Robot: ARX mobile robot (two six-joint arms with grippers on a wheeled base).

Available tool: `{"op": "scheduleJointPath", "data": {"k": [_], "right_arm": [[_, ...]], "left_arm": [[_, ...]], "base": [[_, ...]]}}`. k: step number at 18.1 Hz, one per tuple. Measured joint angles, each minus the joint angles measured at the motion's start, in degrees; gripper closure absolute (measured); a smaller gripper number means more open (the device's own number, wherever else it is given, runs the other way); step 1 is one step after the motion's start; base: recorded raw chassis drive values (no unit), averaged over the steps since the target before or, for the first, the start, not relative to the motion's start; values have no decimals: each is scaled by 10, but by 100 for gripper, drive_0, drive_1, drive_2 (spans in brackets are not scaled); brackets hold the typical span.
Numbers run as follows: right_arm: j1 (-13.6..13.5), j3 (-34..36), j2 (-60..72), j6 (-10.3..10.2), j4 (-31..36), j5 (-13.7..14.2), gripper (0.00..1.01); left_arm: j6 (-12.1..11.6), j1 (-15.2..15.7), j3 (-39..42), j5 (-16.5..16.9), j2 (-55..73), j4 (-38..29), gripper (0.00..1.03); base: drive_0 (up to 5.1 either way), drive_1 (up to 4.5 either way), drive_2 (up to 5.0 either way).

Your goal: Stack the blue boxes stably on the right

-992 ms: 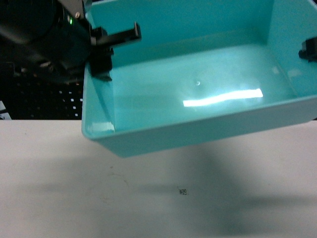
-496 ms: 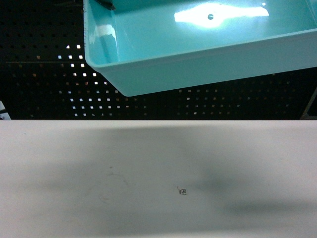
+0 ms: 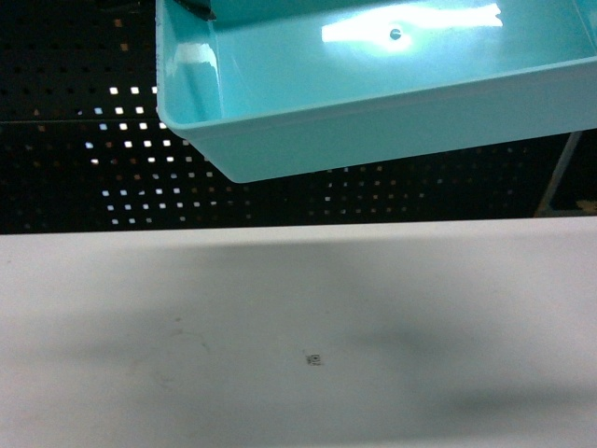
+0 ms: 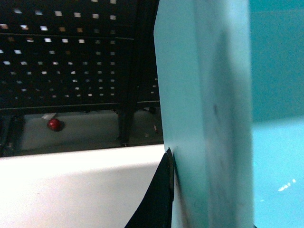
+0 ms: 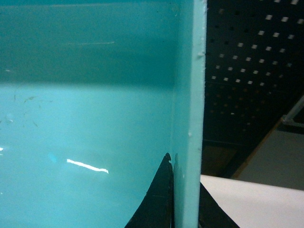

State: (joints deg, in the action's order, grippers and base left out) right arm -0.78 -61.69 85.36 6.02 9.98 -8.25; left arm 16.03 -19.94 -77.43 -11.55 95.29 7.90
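Turquoise tub [image 3: 373, 103] between both clamping hands

The turquoise tub [image 3: 373, 103] runs off the top and right edges of the head view, so its far walls are cut off. Both pincers are out of that view, bar a dark sliver at the tub's top left corner. In each wrist view the gripped tub wall shows edge on, with part of the tub's inside beside it, and the finger [image 4: 159, 199] tips run off the bottom. The small printed mark [image 3: 314, 359] on the surface [image 3: 140, 373] is too tiny to read.
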Motion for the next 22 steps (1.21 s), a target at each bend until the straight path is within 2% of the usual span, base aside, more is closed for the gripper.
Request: {"op": "scheduleJointPath", "data": {"k": [22], "right_arm": [[0, 1, 0, 0, 0, 3, 99]], "left_arm": [[0, -3, 0, 0, 0, 0, 97]], "base": [[-169, -169, -169]]}}
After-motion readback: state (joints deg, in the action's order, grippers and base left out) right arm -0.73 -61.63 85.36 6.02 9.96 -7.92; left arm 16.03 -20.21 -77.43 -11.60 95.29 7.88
